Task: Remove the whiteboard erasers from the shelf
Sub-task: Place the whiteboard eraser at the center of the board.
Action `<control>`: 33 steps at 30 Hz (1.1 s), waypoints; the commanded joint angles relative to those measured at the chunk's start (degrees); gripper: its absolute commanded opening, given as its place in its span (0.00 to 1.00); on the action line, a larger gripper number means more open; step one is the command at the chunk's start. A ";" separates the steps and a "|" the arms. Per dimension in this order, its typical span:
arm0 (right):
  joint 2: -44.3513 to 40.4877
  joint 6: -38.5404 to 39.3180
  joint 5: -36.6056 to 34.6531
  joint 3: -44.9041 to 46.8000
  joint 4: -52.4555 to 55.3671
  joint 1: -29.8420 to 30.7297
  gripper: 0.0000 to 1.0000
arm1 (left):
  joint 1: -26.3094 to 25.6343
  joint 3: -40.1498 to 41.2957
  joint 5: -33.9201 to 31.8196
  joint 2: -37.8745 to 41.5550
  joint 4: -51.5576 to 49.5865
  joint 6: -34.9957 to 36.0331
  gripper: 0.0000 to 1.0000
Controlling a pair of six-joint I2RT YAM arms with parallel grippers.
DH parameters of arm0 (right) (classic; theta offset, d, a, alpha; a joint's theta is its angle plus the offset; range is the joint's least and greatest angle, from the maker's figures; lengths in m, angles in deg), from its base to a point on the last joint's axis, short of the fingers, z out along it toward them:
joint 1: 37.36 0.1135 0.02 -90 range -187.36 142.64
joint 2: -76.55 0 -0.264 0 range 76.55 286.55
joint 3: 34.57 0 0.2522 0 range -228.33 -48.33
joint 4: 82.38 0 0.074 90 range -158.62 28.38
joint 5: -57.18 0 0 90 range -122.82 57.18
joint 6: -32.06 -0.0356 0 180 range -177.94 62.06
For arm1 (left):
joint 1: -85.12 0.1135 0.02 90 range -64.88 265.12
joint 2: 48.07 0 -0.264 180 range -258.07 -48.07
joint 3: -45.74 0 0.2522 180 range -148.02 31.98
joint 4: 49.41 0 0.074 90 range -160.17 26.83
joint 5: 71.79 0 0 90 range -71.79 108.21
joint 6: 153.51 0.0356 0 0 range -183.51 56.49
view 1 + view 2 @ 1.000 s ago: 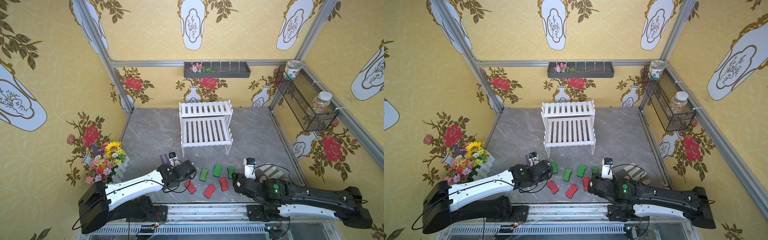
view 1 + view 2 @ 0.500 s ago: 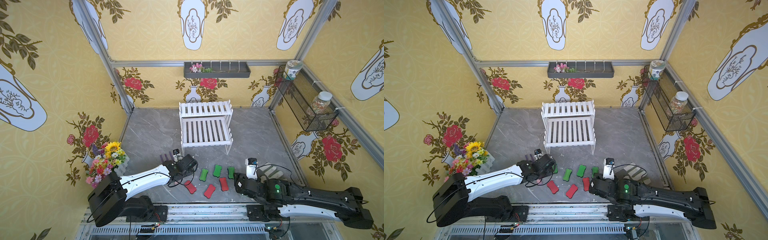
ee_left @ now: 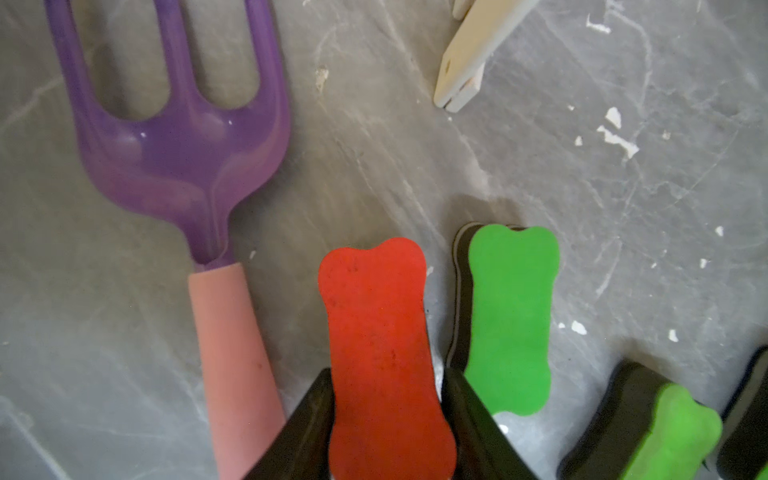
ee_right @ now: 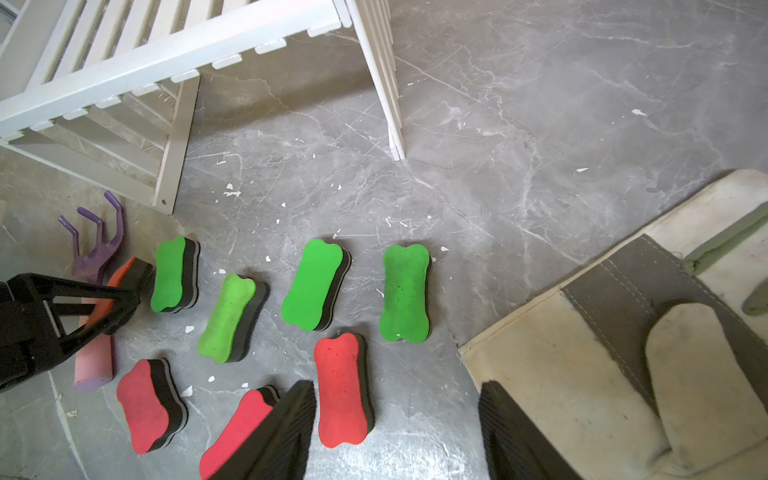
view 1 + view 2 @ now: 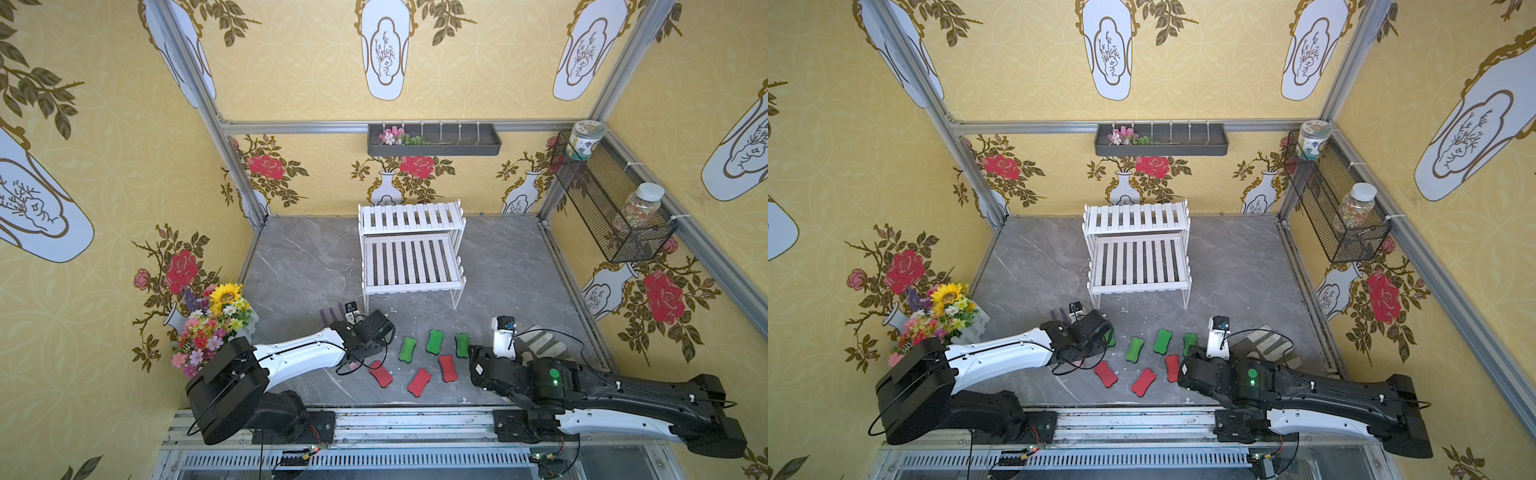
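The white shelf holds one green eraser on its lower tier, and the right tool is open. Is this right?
No: both tiers of the shelf are bare in both top views; all four green erasers lie on the floor. The right tool is open.

green erasers (image 4: 313, 284): four, flat on floor (image 4: 540, 104) | red eraser (image 4: 120, 276): tilted, between left fingers (image 4: 124, 305)

Both top views high overhead facing down, wrist views close, sharing erasers (image 4: 168, 274)
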 commanded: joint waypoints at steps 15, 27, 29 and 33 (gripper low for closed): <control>1.42 -3.23 -4.37 -3.30 4.58 0.30 0.97 | -0.43 -2.61 -3.83 13.13 -9.16 -1.27 1.00; 12.06 -9.89 -17.26 -15.90 17.20 0.37 0.97 | -0.35 -11.14 -12.11 25.04 -14.79 2.49 1.00; 14.43 -14.83 -19.05 -17.82 22.41 0.37 0.97 | -0.35 -12.90 -15.27 24.37 -15.99 3.11 1.00; 17.90 -31.21 -23.21 -20.04 36.17 -0.91 0.97 | 0.43 -15.16 -17.54 22.54 -11.28 11.35 0.99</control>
